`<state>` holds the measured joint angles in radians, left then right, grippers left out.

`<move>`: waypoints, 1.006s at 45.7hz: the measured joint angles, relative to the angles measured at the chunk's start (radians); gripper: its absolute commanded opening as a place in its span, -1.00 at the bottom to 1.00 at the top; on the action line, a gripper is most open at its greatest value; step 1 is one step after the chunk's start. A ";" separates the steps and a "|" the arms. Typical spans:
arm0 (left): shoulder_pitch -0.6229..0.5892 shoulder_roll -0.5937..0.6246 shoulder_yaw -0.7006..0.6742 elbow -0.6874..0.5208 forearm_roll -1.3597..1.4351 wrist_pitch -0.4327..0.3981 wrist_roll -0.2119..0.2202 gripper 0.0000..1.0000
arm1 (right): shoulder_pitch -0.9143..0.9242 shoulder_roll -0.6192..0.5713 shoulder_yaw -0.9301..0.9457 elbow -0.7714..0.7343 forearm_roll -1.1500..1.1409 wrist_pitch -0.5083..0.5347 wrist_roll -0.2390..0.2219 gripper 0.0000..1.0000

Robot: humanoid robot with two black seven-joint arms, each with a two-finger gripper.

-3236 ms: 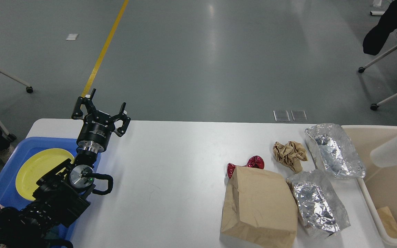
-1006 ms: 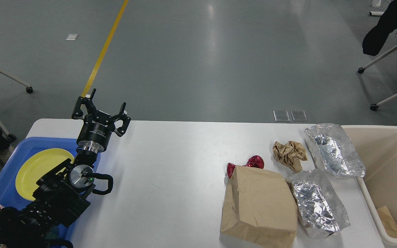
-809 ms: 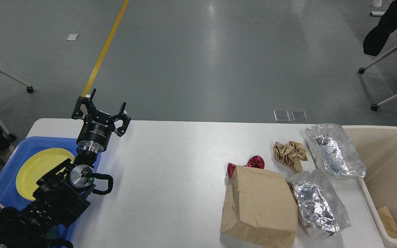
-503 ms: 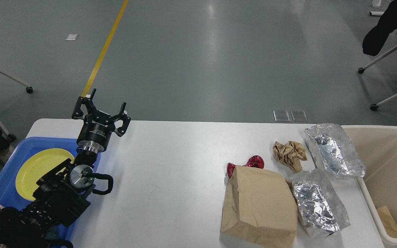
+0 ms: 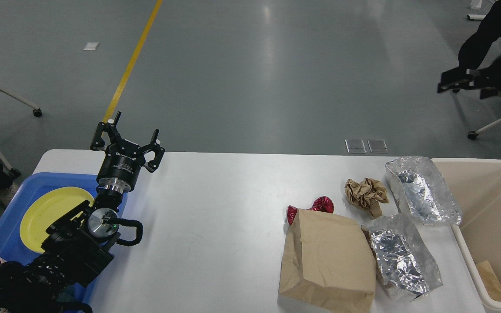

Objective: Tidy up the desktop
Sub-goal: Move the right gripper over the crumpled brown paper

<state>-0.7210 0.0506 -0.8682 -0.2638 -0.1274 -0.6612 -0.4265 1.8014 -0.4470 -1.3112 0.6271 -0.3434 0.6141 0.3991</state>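
the wide white rectangular desktop (image 5: 215,217) fills the lower part of the view. the left gripper (image 5: 127,138) stands raised over its far left corner with its two black fingers spread wide and nothing between them. below it sits a blue plastic tray (image 5: 7,226) holding a round yellow plate (image 5: 46,213). a dark blurred part at the upper right edge may be the right gripper (image 5: 455,81); i cannot tell how its fingers stand. on the desktop's right side lie a flat brown paper bag (image 5: 328,261), a crumpled brown paper ball (image 5: 365,193), a shiny red foil wrapper (image 5: 318,205) and two crinkled silver foil bags (image 5: 422,189), (image 5: 400,256), beside a cream-coloured plastic bin (image 5: 494,217).
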 measured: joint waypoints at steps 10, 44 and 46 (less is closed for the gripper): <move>0.000 0.000 0.000 0.000 0.000 0.000 0.000 0.93 | -0.004 0.183 0.017 0.030 0.006 0.005 0.000 0.97; 0.000 0.000 0.000 0.000 0.000 0.000 0.000 0.93 | -0.486 0.311 0.118 -0.108 0.022 -0.353 -0.008 0.97; 0.000 0.000 0.000 0.000 0.000 0.000 0.000 0.93 | -0.510 0.311 0.118 -0.126 0.021 -0.360 -0.008 0.97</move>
<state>-0.7210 0.0506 -0.8682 -0.2638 -0.1273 -0.6611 -0.4265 1.2911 -0.1363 -1.1933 0.5014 -0.3220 0.2545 0.3912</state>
